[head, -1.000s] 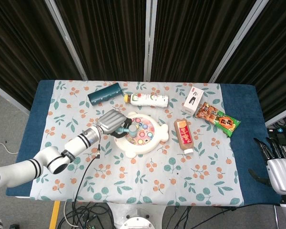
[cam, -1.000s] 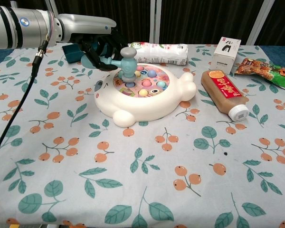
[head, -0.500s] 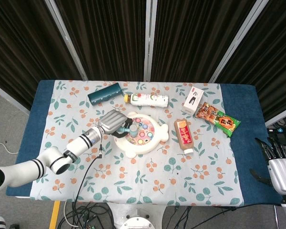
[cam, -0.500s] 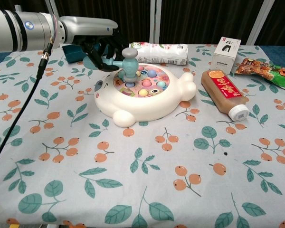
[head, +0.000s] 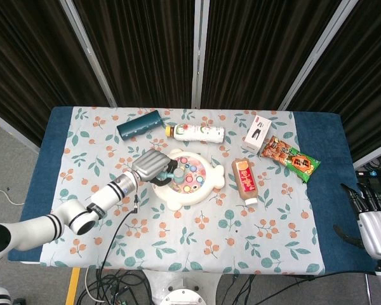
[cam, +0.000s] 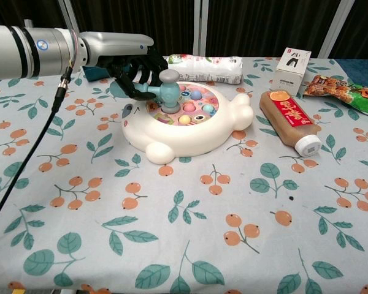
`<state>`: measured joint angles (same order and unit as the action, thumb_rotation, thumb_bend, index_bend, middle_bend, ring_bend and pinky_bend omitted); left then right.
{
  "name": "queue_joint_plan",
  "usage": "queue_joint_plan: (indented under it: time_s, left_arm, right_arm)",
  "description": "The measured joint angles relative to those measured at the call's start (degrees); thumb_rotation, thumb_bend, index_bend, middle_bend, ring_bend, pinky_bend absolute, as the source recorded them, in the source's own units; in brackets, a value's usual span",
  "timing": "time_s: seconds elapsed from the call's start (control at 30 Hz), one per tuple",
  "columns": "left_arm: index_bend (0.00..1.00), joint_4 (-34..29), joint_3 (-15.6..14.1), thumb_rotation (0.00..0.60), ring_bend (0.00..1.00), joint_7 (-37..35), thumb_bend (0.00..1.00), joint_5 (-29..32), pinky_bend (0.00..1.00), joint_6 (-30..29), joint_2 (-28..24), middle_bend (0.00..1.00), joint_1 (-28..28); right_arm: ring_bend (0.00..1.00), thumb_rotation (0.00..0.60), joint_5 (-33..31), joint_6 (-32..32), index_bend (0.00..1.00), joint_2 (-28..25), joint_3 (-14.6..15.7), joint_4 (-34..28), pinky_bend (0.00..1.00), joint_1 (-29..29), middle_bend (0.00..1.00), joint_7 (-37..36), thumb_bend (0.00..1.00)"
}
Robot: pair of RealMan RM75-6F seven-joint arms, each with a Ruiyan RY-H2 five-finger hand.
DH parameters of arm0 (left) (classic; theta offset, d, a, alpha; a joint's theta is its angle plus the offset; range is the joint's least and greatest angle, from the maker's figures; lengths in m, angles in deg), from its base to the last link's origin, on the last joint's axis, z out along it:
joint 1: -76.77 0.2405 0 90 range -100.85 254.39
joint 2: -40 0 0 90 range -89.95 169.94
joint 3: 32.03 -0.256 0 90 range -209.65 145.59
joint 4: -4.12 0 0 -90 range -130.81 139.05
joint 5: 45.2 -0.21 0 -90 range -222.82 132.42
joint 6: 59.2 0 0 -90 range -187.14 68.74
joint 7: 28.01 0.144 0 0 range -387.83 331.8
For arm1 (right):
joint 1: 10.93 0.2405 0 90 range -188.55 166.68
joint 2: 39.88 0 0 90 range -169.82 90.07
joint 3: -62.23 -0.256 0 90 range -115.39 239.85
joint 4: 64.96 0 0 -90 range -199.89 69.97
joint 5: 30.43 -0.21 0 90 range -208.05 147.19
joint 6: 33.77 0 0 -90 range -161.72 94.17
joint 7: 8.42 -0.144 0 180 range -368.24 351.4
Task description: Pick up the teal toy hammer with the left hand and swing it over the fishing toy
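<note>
The teal toy hammer [cam: 168, 89] stands head-down on the white fishing toy [cam: 187, 125], its head touching the coloured pegs at the toy's left side. My left hand [cam: 130, 67] grips the hammer's handle from the left, fingers curled around it. From the head view the left hand [head: 150, 166] covers most of the hammer [head: 176, 173] at the left rim of the fishing toy [head: 187, 180]. My right hand [head: 370, 219] hangs off the table's right edge, fingers apart and holding nothing.
A dark teal bottle [head: 140, 124] and a white drink bottle [head: 195, 132] lie behind the toy. A brown bottle [cam: 291, 120] lies to its right, with a white box [cam: 291, 70] and a snack packet [cam: 348, 92] beyond. A black cable [cam: 26, 158] trails from the left arm.
The left hand has shifted right and lowered, bringing the hammer head down onto the pegs of the fishing toy. The right hand has stayed where it was.
</note>
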<state>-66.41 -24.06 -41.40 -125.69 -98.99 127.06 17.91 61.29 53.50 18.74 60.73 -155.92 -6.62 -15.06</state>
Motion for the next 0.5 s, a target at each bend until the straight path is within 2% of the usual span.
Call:
queue_joint_plan:
  time_s: [0.33, 0.5]
  left_arm:
    - [0.64, -2.4, 0.7, 0.600, 0.52, -1.3, 0.58, 0.4, 0.69, -1.2, -2.3, 0.62, 0.6]
    - [0.64, -1.6, 0.2, 0.600, 0.52, -1.1, 0.58, 0.9, 0.69, -0.4, -1.6, 0.62, 0.6]
  right_arm:
    - [0.00, 0.600, 0.2, 0.4, 0.07, 0.1, -0.1, 0.0, 0.00, -0.2, 0.17, 0.0, 0.12]
    - [0.00, 0.600, 0.1, 0.1, 0.07, 0.2, -0.1, 0.1, 0.00, -0.1, 0.17, 0.0, 0.12]
